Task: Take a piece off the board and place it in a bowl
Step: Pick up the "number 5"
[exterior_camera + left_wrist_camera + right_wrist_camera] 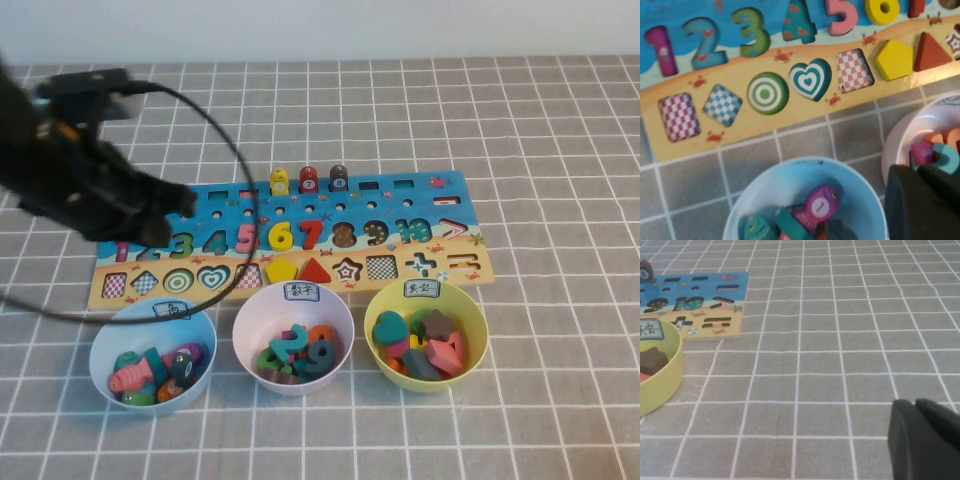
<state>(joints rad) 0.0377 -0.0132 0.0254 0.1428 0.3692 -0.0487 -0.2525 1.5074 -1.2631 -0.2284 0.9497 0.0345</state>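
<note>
Numerals 1–10 mark the board (pixel 440 262); left end effector (pixel 160 215) above it, right end effector (pixel 922 440) aside, both empty

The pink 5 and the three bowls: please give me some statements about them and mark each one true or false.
1. The pink 5 sits on the board. True.
2. The pale pink-white bowl stands between the blue bowl and the yellow-green bowl. True.
3. The pink-white bowl is empty. False: it holds number pieces.
4. The left gripper holds the 5. False: it is over the board's left end, the 5 lies beside it.
5. The right gripper is over the board. False: it is over bare table.
</note>
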